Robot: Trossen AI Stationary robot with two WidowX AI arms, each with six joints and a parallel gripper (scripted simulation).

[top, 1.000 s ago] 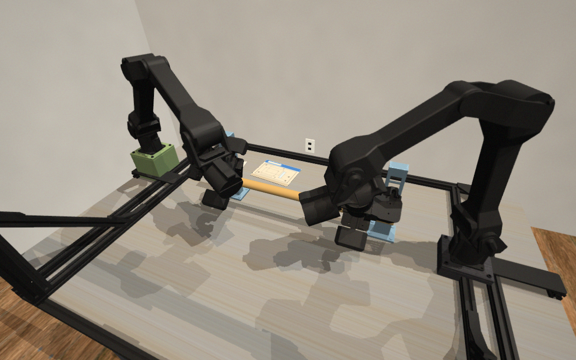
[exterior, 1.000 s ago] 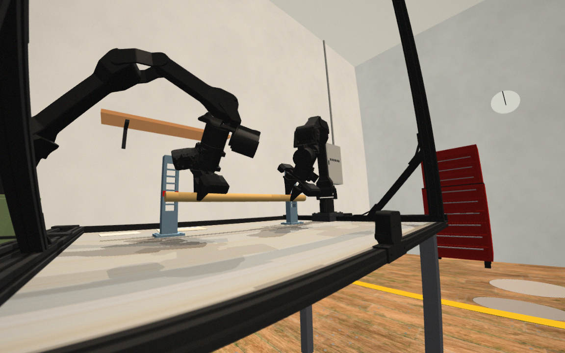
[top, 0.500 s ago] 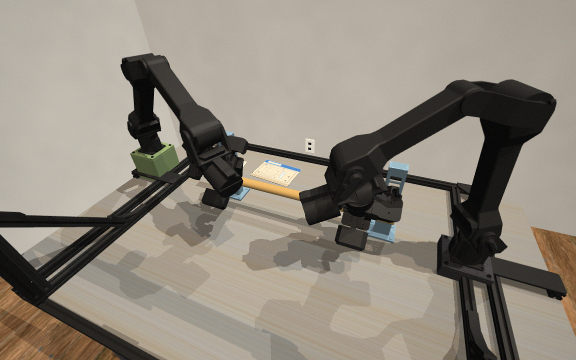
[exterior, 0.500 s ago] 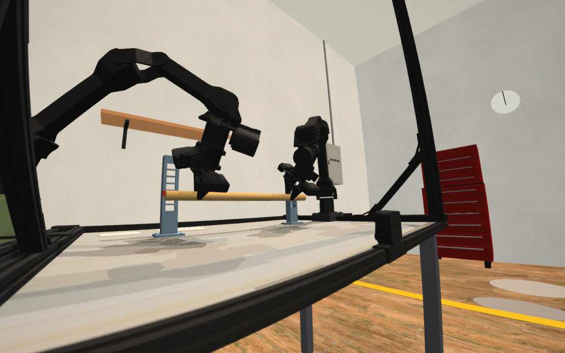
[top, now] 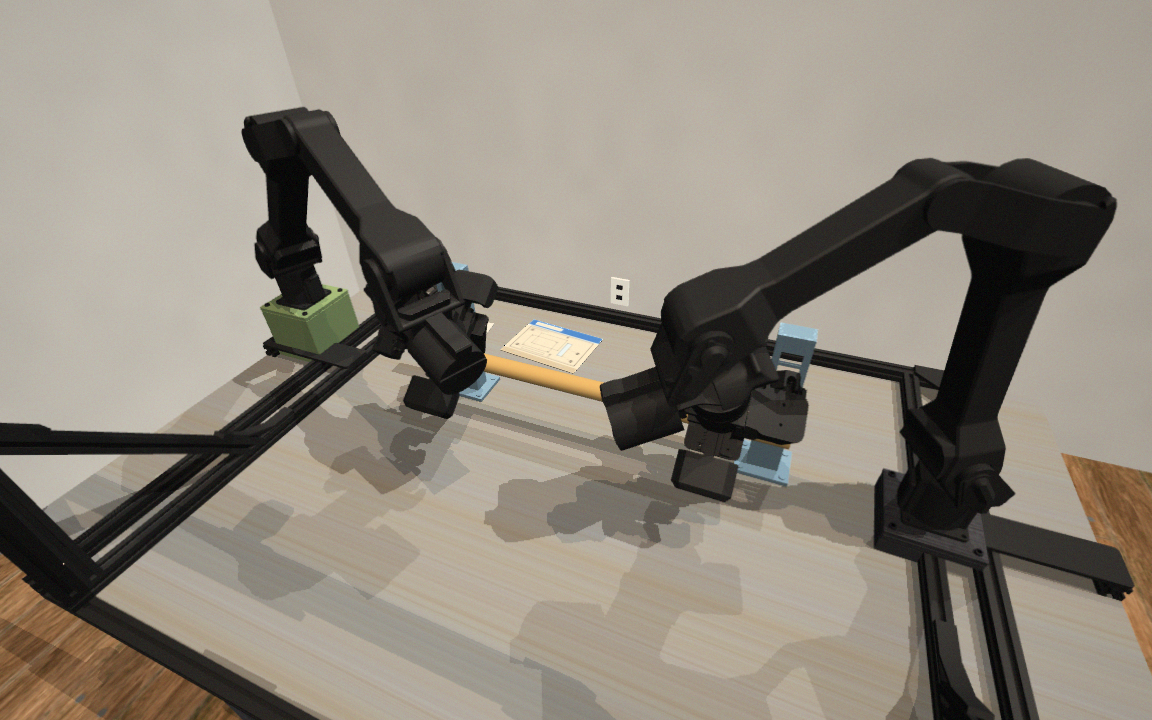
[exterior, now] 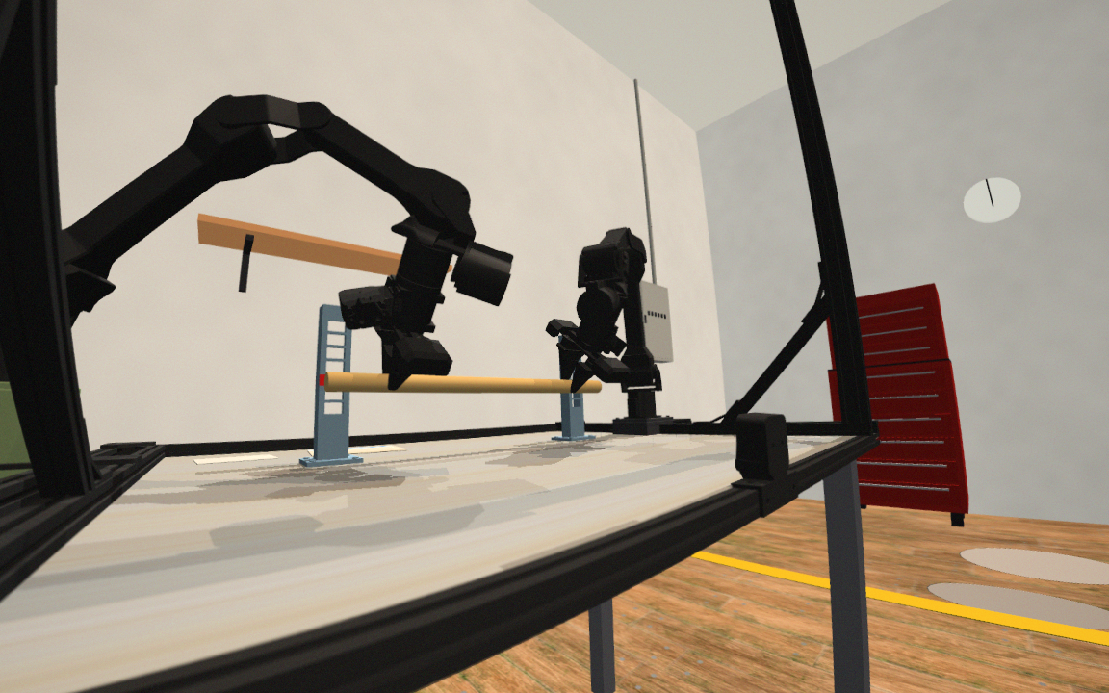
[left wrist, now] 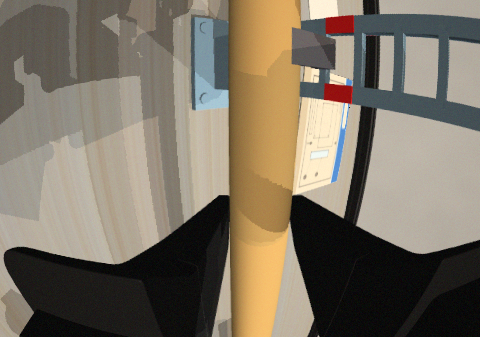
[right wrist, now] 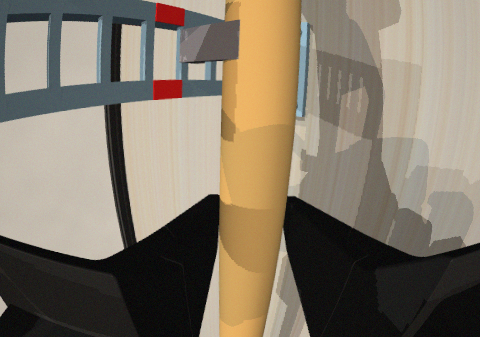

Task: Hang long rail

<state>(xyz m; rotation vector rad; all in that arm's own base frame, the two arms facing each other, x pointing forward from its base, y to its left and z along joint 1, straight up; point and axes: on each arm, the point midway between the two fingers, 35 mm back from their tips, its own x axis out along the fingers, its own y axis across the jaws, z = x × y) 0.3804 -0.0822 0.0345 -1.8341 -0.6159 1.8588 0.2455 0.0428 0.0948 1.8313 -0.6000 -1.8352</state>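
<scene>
Gripping one rail: two end effectors

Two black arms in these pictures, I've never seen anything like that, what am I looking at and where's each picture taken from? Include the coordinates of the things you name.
They are jointed robot arms at one table. The top view looks down from above, the exterior view from low beside it; two cameras ride on the wrists. The left tool [left wrist: 260, 205] and right tool [right wrist: 251, 206] both grip one long orange rail [top: 544, 377] [exterior: 472, 383] [left wrist: 262, 142] [right wrist: 257, 147], held up off the table beside two blue slotted posts [exterior: 332, 435] [exterior: 572, 418]. A printed sheet [top: 552, 345] [left wrist: 320, 147] lies behind.
</scene>
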